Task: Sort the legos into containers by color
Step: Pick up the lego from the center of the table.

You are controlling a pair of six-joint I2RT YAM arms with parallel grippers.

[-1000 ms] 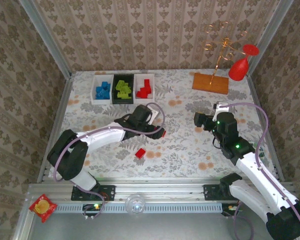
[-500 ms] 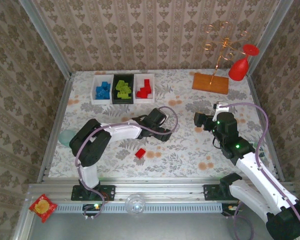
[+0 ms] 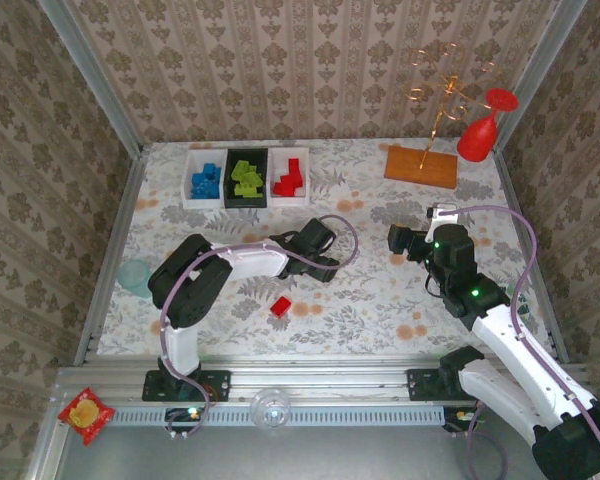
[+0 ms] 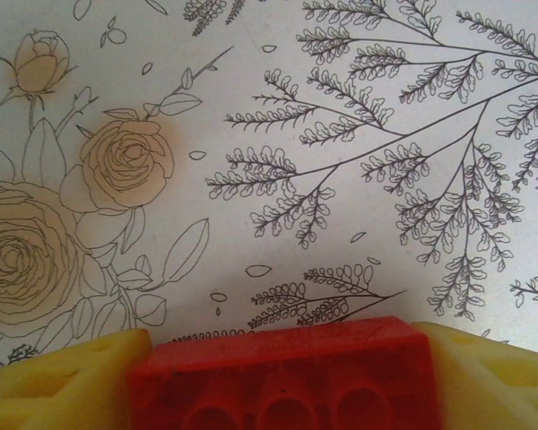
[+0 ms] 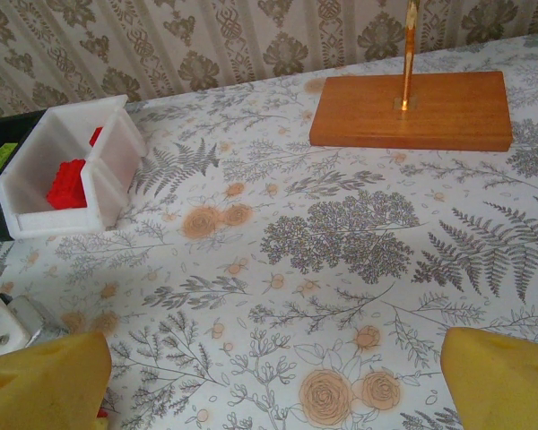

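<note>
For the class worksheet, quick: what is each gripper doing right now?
Left gripper: closing on a red lego.
Right gripper: open, holding nothing.

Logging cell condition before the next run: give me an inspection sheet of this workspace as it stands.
Surface: floral cloth, flat, covering the table.
Job's things: left white bin holds blue legos, black bin green legos, right white bin red legos; one loose red lego on the cloth.
Clutter: wooden stand with hanging red wine glass, teal cup at the left edge, red packet at the near left corner.
Tools: left tool closing on a second red lego; right tool open, empty.
Cables: a purple cable loops off each arm.
Surroundings: patterned walls, metal frame.
</note>
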